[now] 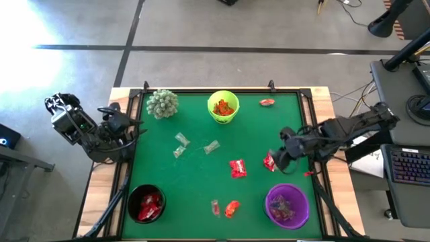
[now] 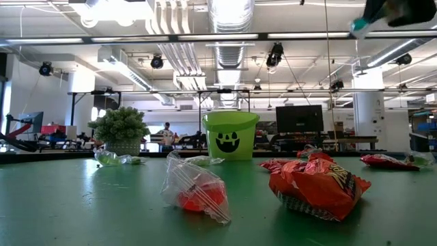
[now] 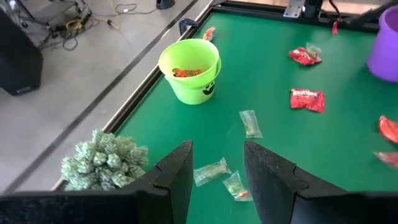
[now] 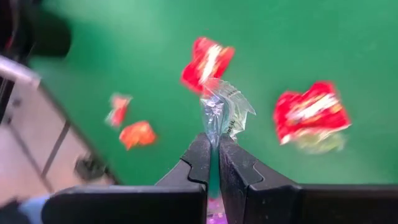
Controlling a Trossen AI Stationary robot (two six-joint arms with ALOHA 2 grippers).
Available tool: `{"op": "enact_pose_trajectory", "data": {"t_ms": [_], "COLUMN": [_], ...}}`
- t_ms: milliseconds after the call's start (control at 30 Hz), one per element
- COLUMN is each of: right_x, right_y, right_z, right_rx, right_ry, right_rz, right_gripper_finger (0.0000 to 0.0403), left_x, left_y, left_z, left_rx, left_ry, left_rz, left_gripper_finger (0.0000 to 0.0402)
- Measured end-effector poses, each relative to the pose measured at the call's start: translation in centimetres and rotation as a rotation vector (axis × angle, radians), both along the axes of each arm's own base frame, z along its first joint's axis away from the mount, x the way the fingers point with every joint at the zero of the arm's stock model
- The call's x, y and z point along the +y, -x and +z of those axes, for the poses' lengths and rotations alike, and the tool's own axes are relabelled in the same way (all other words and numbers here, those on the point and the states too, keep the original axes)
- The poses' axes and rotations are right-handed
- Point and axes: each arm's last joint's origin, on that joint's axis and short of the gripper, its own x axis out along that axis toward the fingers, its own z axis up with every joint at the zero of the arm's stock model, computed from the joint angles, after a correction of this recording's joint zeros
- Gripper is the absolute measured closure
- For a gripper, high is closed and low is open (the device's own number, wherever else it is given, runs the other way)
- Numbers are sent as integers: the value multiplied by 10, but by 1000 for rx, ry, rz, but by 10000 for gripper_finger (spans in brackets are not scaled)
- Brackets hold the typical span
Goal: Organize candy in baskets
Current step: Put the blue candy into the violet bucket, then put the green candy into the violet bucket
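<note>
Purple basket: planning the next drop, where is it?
In the high view the purple basket sits at the table's right side, bottom edge, just below the right pincer.

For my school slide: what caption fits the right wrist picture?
Right gripper pinches a clear candy wrapper above the green table.

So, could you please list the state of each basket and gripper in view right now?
Green basket: upright, orange candy inside.
Black basket: upright, red candy inside.
Purple basket: upright, some candy inside.
Right gripper: shut on a clear wrapped candy, held above the table near the purple basket.
Left gripper: open, empty, at the table's left edge.
Plant: upright.
</note>
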Motion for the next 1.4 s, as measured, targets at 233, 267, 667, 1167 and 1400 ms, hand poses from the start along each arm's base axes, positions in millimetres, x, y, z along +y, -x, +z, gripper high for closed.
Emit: {"op": "enact_pose_trajectory", "data": {"t_ms": [233,267,667,1167,1400], "right_x": [46,52,104,132,138], "right_y": [8,10,24,6,2], "right_z": [11,10,-7,-42,-52], "right_rx": [10,24,147,284,328], "right_ry": [-72,-84,-108,-9,3], "right_rz": [197,219,429,526,581], "right_gripper_finger": [392,392,392,346,288], "left_x": [0,-1,-7,-16,-20], "left_y": [-1,-1,-8,-18,-21], "left_z": [0,0,-3,-7,-9], "left_rx": [-33,-35,-54,-45,-41], "left_ry": [60,66,116,124,181], "left_rz": [47,52,107,139,165], "left_gripper_finger": [277,277,277,277,276]}}
